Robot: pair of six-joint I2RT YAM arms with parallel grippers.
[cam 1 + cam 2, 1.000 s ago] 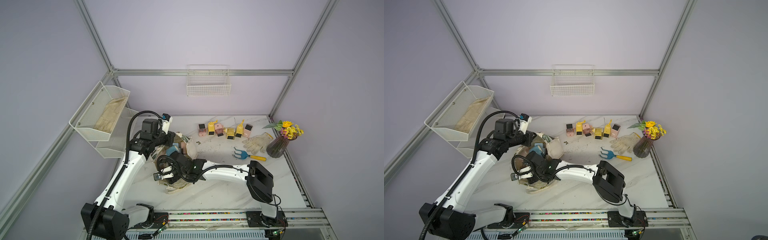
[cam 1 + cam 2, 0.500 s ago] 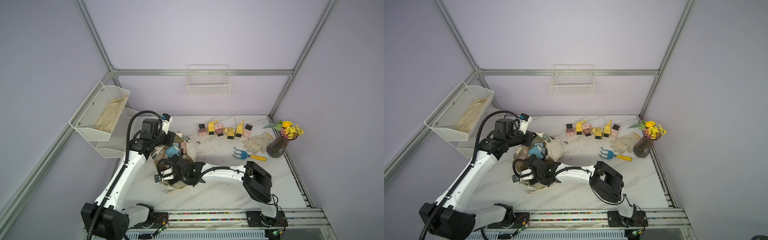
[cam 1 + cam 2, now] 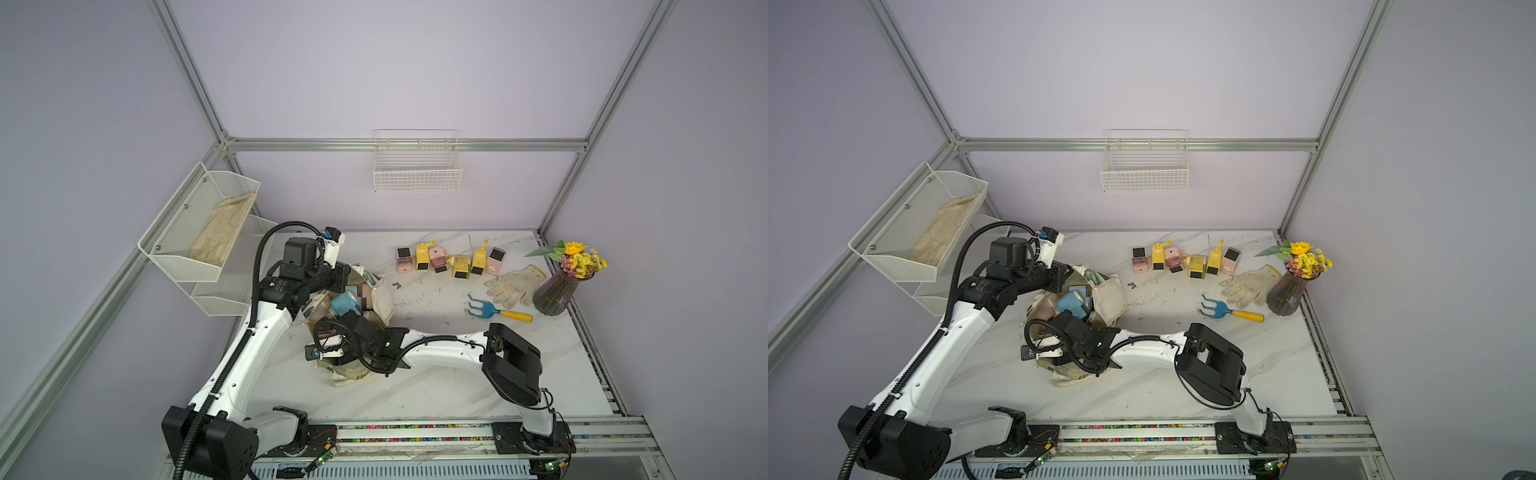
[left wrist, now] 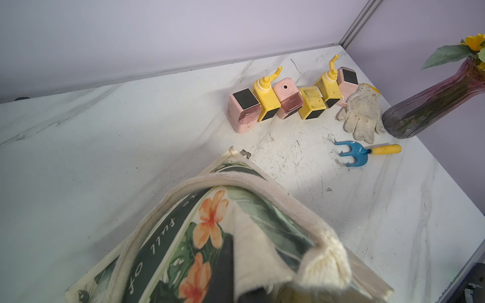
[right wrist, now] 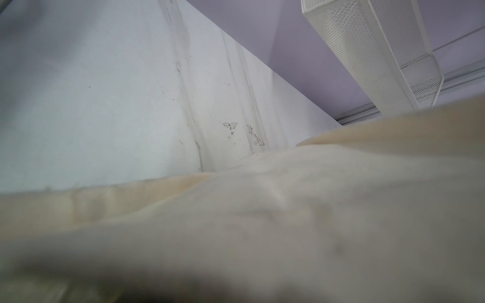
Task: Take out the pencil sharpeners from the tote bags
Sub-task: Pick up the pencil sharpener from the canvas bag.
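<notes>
The cream tote bag [image 3: 383, 300] [image 3: 1109, 300] with a leafy print [image 4: 236, 210] lies open at the table's left. My left gripper [image 3: 348, 279] [image 3: 1069, 275] [image 4: 236, 272] is shut on its rim cloth and holds the mouth up. A blue pencil sharpener [image 3: 345, 305] [image 3: 1070, 302] and other pencil sharpeners show inside the mouth. My right gripper [image 3: 334, 337] [image 3: 1051, 337] reaches into the bag from the near side. Its jaws are hidden by cream cloth [image 5: 315, 210]. Several pink and yellow pencil sharpeners [image 3: 451, 262] [image 3: 1184, 262] [image 4: 288, 101] stand in a row at the back.
A dirty white glove [image 3: 513, 283] [image 4: 362, 115], a blue hand rake [image 3: 486, 309] [image 4: 353, 153] and a flower vase [image 3: 555, 293] sit at the right. A mesh shelf [image 3: 199, 232] [image 5: 380, 65] hangs on the left wall, and a wire basket [image 3: 417, 166] on the back wall.
My right wrist has shifted a little to the left, deeper over the bag. The left arm and the bag's rim have stayed put.
</notes>
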